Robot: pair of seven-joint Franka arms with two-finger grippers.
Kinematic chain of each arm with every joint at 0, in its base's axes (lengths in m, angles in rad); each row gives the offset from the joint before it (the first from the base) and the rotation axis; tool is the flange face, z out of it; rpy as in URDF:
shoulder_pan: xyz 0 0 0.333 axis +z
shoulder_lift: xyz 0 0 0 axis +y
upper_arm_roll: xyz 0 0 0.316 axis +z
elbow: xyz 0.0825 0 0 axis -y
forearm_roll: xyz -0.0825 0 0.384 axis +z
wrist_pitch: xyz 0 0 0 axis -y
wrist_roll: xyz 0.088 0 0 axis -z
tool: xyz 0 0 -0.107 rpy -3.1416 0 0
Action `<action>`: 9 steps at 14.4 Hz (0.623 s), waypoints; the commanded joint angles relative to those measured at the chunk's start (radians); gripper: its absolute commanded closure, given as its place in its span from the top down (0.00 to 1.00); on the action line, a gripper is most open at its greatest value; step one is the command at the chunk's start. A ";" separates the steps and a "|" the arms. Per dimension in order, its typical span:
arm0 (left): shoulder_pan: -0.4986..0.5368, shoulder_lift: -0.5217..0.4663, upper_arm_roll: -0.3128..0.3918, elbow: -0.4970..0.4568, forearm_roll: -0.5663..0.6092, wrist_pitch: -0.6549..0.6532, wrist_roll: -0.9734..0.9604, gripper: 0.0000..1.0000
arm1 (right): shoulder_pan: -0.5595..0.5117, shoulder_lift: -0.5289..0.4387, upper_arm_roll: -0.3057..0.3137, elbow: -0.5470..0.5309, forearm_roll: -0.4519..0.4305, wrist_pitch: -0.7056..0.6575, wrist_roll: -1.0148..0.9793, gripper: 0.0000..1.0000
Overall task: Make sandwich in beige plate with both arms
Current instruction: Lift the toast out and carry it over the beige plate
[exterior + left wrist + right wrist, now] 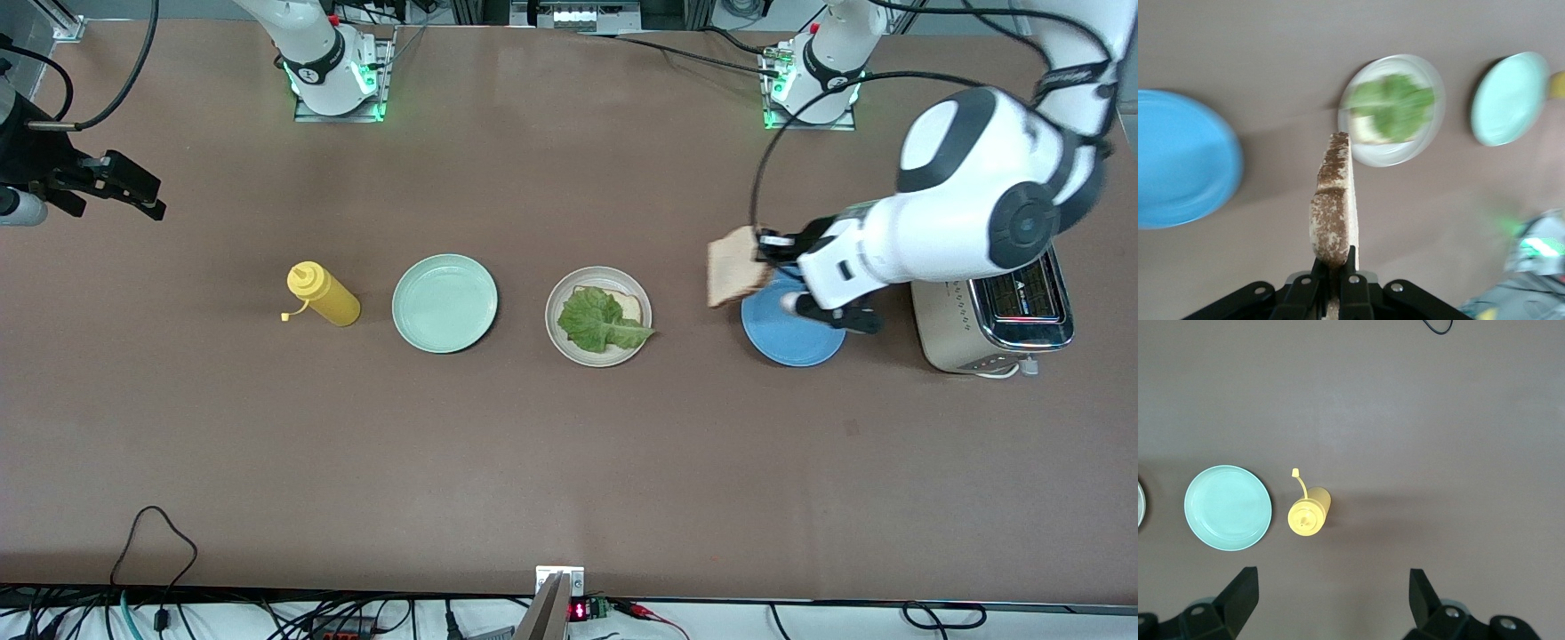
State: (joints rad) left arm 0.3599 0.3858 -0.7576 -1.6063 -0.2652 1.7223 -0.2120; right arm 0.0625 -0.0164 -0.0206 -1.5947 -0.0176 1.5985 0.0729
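The left gripper (763, 253) is clamped on a bread slice (734, 266) over the blue plate's (791, 342) edge; the beige plate (560, 342), between the blue and mint plate (444, 303), holds bread under lettuce (597, 321); the right gripper (133, 191) waits, fingers spread wide, above the table's right-arm end

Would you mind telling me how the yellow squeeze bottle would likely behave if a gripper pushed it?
The yellow squeeze bottle stands upright, tall for its base, so a high push would probably tip it. Its round body might then roll. Its cap, hanging off the nozzle on a tether, suggests it could leak.
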 commanded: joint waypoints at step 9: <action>-0.070 0.205 -0.003 -0.133 -0.425 0.405 0.323 0.00 | 0.000 -0.022 0.001 -0.024 -0.012 0.015 -0.007 1.00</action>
State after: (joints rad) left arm 0.2823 0.5905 -0.7568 -1.6748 -0.6157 2.0516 0.0005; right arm 0.0624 -0.0164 -0.0207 -1.5951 -0.0177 1.5994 0.0729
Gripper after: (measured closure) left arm 0.912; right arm 0.000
